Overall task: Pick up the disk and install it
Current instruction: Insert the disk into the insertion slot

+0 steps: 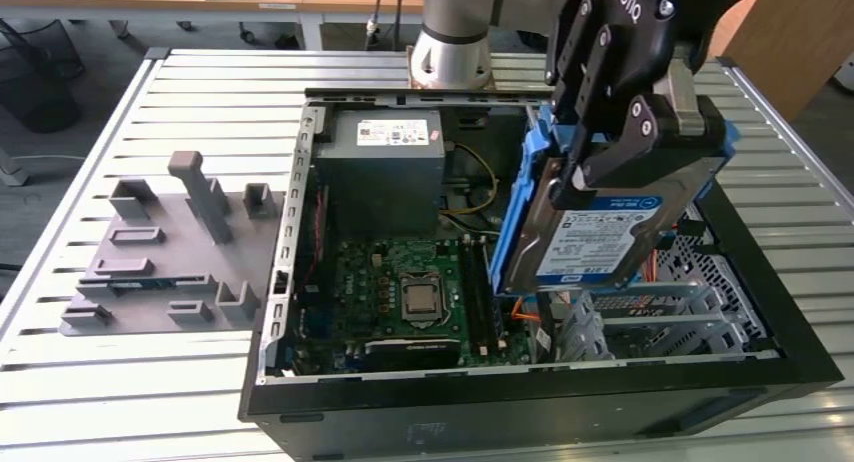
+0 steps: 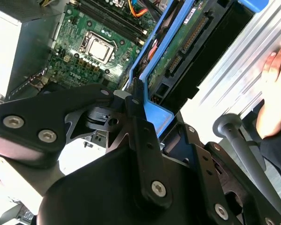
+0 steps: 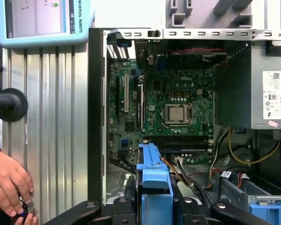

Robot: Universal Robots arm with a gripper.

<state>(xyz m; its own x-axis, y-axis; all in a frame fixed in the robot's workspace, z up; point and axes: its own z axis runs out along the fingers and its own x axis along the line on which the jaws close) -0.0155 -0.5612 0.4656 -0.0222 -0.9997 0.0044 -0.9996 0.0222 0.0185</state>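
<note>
Disk (image 1: 607,237) hung on edge over the open computer case (image 1: 534,382), at three o'clock of the motherboard (image 1: 400,282) in the exterior view, with the jaws of the gripper (image 1: 634,157) closed on it. A tilted descent would likely jam its blue bracket (image 1: 521,212) against the drive cage (image 1: 667,312) or pinch the orange cables (image 1: 529,315). The disk itself hid the bay rails beneath it.

We found the computer case (image 1: 534,412) lying open on the table (image 1: 120,382). Inside it, in the exterior view, the power box (image 1: 387,157) sat at the far end and the circuit board (image 1: 387,277) nearer us. A rack (image 1: 174,252) stood on the table to that view's left (just beside the case wall). The disk (image 1: 601,237), clamped in the gripper (image 1: 634,147), hung upright above the drive bays (image 1: 667,317) on that view's right of the case.
</note>
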